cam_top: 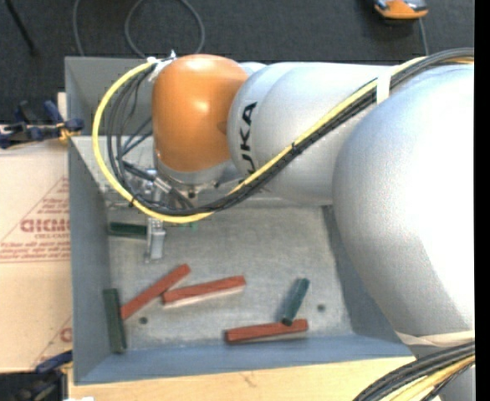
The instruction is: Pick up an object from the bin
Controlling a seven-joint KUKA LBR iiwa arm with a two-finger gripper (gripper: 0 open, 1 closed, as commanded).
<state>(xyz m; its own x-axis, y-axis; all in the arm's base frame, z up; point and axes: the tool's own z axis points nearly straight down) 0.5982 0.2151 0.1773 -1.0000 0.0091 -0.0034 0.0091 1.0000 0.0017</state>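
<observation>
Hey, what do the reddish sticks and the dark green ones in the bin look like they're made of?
Reddish sticks: probably painted wood with a matte finish; one shows a pale, bare-looking side. Dark green sticks: likely the same, with flat matte paint and squared edges, though plastic can't be ruled out.

Dark green bar (pixel 126 230), lying flat

The light is bright and comes from above: the white arm (pixel 395 140) looks almost washed out, and the orange cover (pixel 195 111) has a soft shine on top. Under the arm the bin's floor (pixel 253 241) lies in mild shadow.
</observation>
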